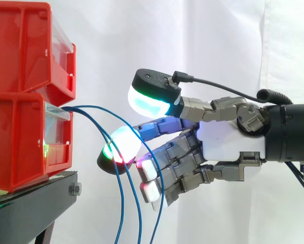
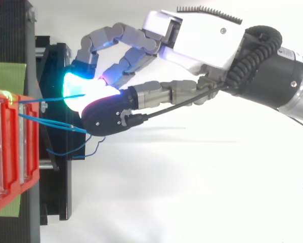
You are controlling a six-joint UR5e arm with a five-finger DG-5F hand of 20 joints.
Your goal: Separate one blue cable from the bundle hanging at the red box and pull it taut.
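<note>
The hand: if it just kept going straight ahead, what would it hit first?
Likely the blue cables hanging right at its fingers; the hand may be touching them, depth is unclear. Behind them stands the lower red bin.

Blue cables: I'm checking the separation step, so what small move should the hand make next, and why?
Probably close the upper pad down onto the lower pad. The hand is open, with a gap between those pads, and a blue cable from the red bin runs across the lower pad, not yet pinched.
</note>
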